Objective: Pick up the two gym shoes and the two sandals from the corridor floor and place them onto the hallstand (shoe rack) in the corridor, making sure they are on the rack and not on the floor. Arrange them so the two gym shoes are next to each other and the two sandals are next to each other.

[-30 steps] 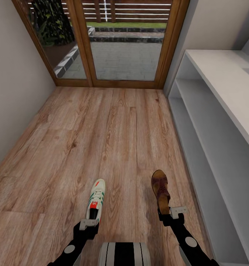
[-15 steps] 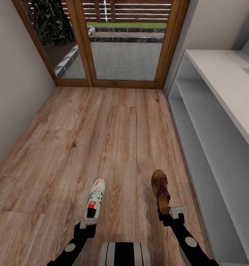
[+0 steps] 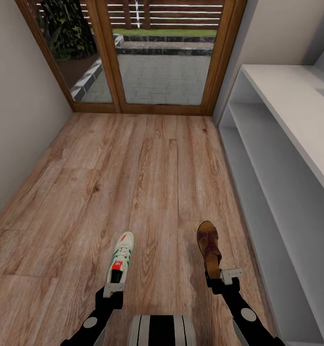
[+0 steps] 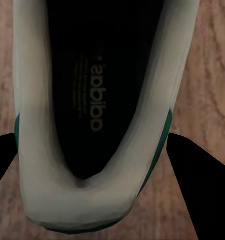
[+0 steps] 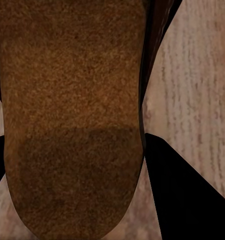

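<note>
Presently the left gripper (image 3: 114, 289) clamps the light, stiff-heeled sneaker (image 3: 119, 257) and the right gripper (image 3: 218, 277) the flatter, floppier sandal (image 3: 210, 248), both at the heel above the floor (image 3: 133, 168), left of the rack (image 3: 277, 158).

One gym shoe (image 3: 119, 256) — one sandal (image 3: 209, 248)

Corridor floor (image 3: 147, 163) ahead lies open up to glass doors (image 3: 157, 57). Left wall (image 3: 18, 120) and hallstand (image 3: 277, 158) at right bound passage.
</note>
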Controlling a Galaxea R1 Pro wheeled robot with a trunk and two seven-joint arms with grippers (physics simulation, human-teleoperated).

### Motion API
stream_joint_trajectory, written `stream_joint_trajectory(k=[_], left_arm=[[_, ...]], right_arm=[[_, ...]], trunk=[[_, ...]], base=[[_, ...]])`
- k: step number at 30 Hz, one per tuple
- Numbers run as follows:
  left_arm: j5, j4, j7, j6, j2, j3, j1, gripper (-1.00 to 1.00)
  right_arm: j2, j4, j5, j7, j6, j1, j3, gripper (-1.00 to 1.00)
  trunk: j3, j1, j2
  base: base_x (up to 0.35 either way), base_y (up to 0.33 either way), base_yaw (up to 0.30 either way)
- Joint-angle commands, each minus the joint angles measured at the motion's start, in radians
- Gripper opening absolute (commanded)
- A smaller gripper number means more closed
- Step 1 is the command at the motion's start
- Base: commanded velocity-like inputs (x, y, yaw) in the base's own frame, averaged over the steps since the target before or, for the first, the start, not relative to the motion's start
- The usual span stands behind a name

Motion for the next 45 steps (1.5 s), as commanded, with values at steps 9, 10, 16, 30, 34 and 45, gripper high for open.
stream_joint_trajectory(k=[9,10,16,30,34,45], left_arm=[[-0.012,0.0,0.0,-0.005,0.0,0.007,0.0,-1.0],[-0.012,0.0,0.0,-0.005,0.0,0.007,0.0,-1.0],[-0.012,-0.002,0.0,-0.005,0.001,0.006,0.001,-1.0],[-0.012,-0.002,-0.001,-0.005,0.004,0.006,0.002,-1.0],[-0.011,-0.003,-0.004,-0.005,0.005,0.008,0.002,-1.0],[-0.008,-0.002,-0.002,-0.005,0.026,0.018,0.014,-1.0]], right_arm=[[0.001,0.001,-0.003,-0.001,-0.002,0.0,0.004,-1.0],[0.001,0.001,-0.003,-0.001,-0.002,0.0,0.004,-1.0],[0.001,0.001,-0.003,-0.002,-0.002,0.0,0.005,-1.0],[0.002,0.0,-0.002,-0.001,-0.005,0.0,0.006,-1.0],[0.002,0.001,-0.001,-0.001,-0.005,0.0,0.006,-1.0],[0.002,0.008,0.001,-0.001,-0.006,0.0,0.007,-1.0]], trunk=[[-0.001,0.0,0.0],[-0.001,0.0,0.0],[-0.001,0.0,0.0],[0.05,-0.006,0.003],[0.065,-0.008,0.004],[0.108,-0.013,0.006]], base=[[0.0,0.0,0.0],[0.0,0.0,0.0],[0.0,0.0,0.0],[0.0,0.0,0.0],[0.0,0.0,0.0],[0.0,0.0,0.0]])
